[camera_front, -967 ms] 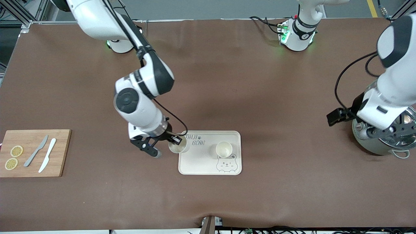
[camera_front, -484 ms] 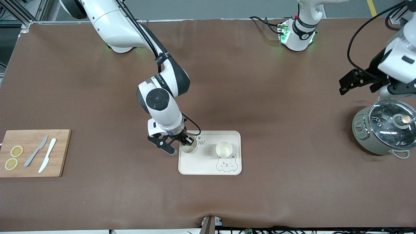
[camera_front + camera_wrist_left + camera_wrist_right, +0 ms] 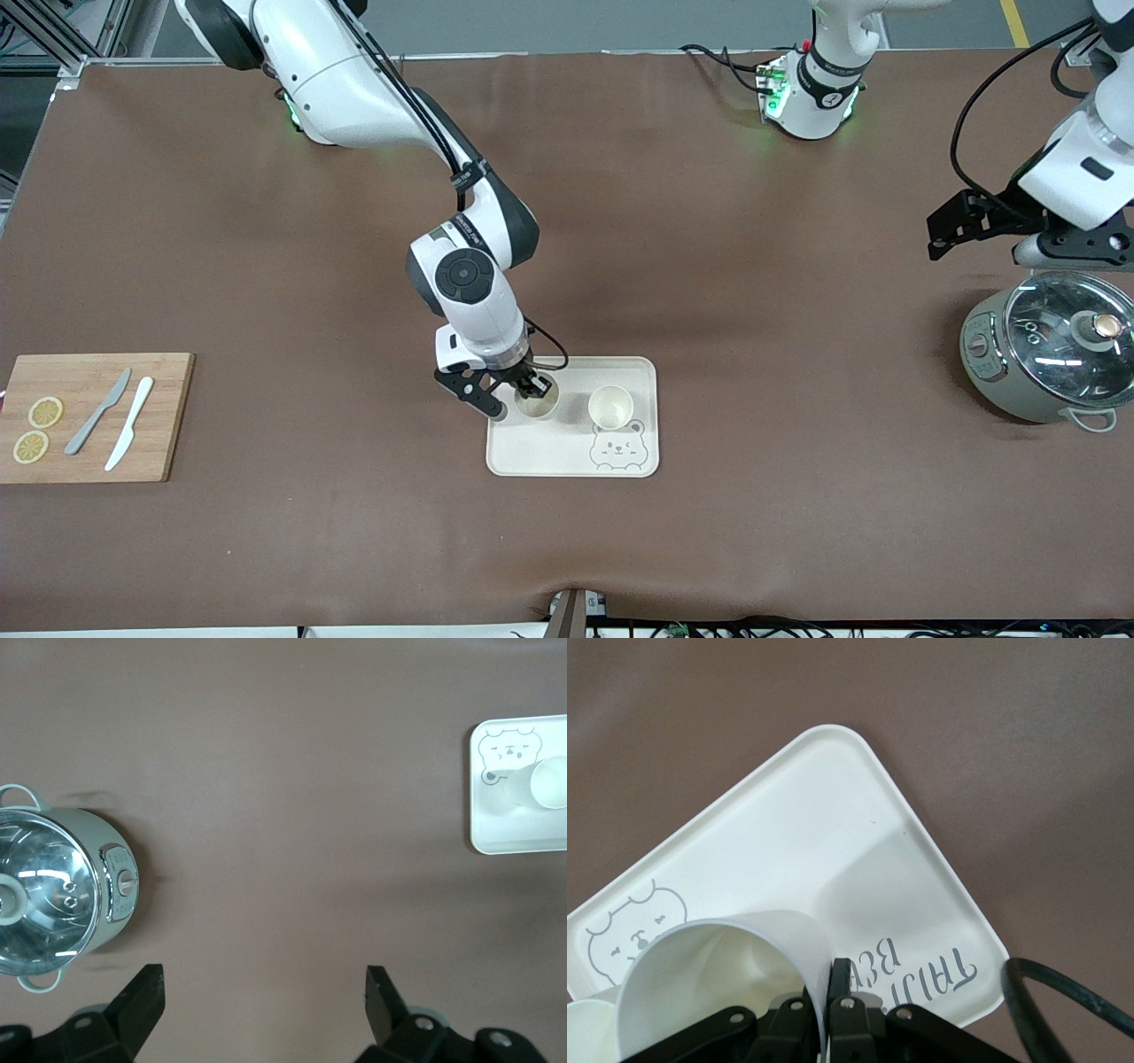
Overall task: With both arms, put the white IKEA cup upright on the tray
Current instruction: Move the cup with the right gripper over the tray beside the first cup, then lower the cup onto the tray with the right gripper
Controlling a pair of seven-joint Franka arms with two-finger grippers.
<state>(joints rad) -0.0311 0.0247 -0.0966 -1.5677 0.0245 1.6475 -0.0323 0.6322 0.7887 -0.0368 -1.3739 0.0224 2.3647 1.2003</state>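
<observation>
Right gripper (image 3: 528, 387), at frame centre over the tray (image 3: 572, 456), has its fingers (image 3: 837, 979) pinched on a cup's (image 3: 536, 403) rim. Left gripper (image 3: 262, 988), at the right edge above the pot (image 3: 1045, 354), fingers wide, empty.

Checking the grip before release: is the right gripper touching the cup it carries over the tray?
Touching. In the right wrist view the right gripper is shut on the cup's wall, a finger on each side, over the tray.
</observation>
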